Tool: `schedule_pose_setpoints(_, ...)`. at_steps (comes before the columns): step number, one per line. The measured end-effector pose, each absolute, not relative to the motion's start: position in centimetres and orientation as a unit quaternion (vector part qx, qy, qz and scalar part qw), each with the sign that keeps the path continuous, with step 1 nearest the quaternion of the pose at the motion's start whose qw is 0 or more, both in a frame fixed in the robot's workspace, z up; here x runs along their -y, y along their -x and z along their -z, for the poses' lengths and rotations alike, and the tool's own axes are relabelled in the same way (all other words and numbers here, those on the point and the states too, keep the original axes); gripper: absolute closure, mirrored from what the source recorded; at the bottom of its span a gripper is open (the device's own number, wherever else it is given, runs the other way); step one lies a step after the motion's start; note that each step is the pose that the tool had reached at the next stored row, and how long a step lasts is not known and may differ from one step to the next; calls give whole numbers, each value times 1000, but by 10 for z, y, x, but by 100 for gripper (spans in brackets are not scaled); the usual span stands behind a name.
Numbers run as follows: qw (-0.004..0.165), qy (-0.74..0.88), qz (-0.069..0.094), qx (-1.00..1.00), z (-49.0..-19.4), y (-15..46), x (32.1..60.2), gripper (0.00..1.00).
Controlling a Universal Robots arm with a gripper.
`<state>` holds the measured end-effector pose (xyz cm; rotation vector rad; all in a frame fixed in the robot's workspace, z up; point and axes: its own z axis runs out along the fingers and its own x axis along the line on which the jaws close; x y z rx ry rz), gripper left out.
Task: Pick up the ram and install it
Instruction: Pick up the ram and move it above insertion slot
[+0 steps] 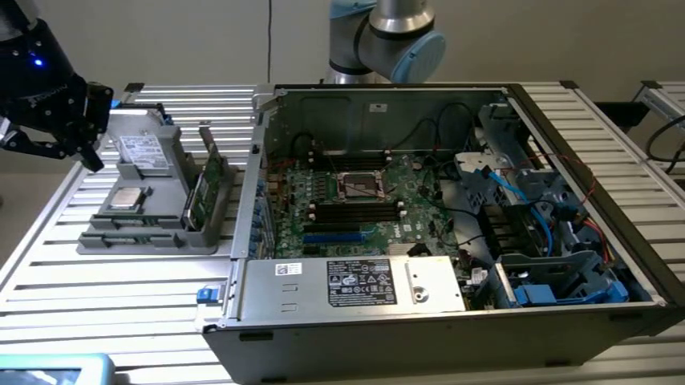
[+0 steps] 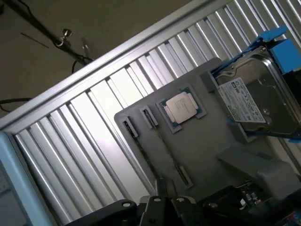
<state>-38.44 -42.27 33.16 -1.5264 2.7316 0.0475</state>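
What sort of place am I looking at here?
Probably a robotics lab bench for computer assembly: an open computer case sits on a slatted metal table, a grey tray beside it holds spare parts, and a robot arm stands behind.

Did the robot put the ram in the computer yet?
Not yet. Nothing looks done: the motherboard's black slots look empty. The gripper hovers over the gray tray, holding nothing. The ram seems to sit on edge in the tray, so picking up and installing remain.
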Motion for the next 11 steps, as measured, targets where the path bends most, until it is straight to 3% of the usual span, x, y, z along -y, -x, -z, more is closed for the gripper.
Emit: schedule_pose_setpoints(11, 7, 572, -14, -820, -332, 384, 423, 89)
